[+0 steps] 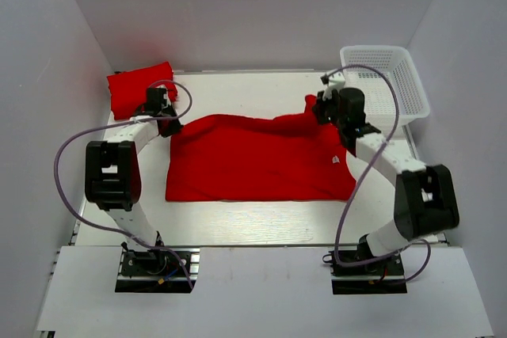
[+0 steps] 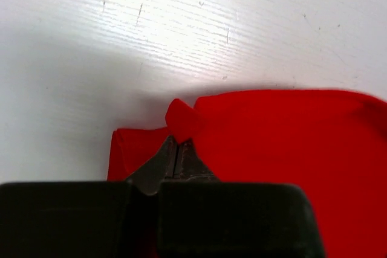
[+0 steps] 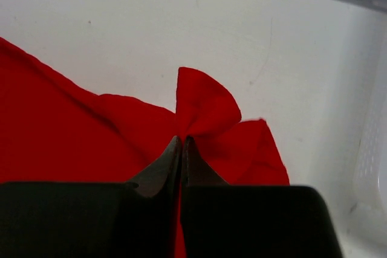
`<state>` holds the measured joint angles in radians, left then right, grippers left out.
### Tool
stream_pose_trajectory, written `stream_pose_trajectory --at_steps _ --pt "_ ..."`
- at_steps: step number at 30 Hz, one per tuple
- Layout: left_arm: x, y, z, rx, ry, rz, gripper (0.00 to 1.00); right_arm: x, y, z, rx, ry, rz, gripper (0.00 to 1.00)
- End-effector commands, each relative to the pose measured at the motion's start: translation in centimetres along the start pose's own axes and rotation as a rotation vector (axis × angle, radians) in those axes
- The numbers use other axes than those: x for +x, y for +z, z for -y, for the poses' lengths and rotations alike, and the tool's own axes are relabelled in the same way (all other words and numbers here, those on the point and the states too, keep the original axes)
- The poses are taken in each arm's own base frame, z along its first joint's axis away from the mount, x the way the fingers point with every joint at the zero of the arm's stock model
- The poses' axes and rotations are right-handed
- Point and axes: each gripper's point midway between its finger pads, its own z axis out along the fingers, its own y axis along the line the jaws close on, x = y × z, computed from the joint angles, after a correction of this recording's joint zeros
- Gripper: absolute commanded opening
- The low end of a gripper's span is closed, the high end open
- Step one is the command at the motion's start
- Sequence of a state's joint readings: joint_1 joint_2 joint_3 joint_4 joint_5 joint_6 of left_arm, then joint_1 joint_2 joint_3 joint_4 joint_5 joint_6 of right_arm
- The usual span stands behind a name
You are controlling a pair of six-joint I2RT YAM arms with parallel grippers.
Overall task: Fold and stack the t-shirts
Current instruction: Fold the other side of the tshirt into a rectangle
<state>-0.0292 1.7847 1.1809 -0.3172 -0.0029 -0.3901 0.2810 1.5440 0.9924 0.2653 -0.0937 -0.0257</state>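
Note:
A bright red t-shirt (image 1: 253,160) lies spread across the middle of the table, with a small white label (image 1: 335,159) near its right side. My left gripper (image 1: 168,123) is shut on the shirt's far left corner; the wrist view shows a pinch of cloth (image 2: 181,122) poking past the closed gripper (image 2: 178,143). My right gripper (image 1: 317,108) is shut on the shirt's far right corner, and cloth (image 3: 202,107) bunches above the closed gripper (image 3: 182,140). A second red t-shirt (image 1: 135,89) lies folded at the far left.
A white plastic mesh basket (image 1: 400,89) stands at the far right, close to my right arm; its wall shows in the right wrist view (image 3: 372,155). White walls enclose the table on three sides. Bare white table (image 1: 261,223) lies in front of the shirt.

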Motion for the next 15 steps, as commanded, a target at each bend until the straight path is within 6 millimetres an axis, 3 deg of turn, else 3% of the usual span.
stream_pose_trajectory --at_steps 1,2,4,6,7,8,15 --pt "-1.5 -2.1 0.3 0.005 -0.005 0.08 0.0 0.1 -3.1 0.6 0.066 0.045 0.045 0.0" --pt "-1.3 -2.4 -0.1 -0.005 -0.005 0.083 0.0 -0.2 -3.9 0.6 0.074 0.042 0.059 0.0" --pt "-0.6 -2.5 -0.7 -0.033 -0.025 0.082 0.0 1.5 -4.6 0.7 0.092 0.054 0.017 0.0" --pt "-0.3 -3.2 -1.4 -0.056 -0.026 0.095 0.0 1.3 -5.8 0.4 0.091 0.059 0.023 0.0" --pt "-0.7 -3.5 -1.4 -0.061 -0.037 0.11 0.0 2.7 -6.2 0.3 0.091 0.065 0.0 0.0" --pt "-0.6 -3.7 -1.9 -0.084 -0.047 0.12 0.0 2.0 -7.1 0.1 0.089 0.067 0.021 0.0" --pt "-1.5 -4.5 -3.0 -0.133 -0.078 0.162 0.0 4.0 -9.7 -0.7 0.065 0.075 -0.026 0.0"
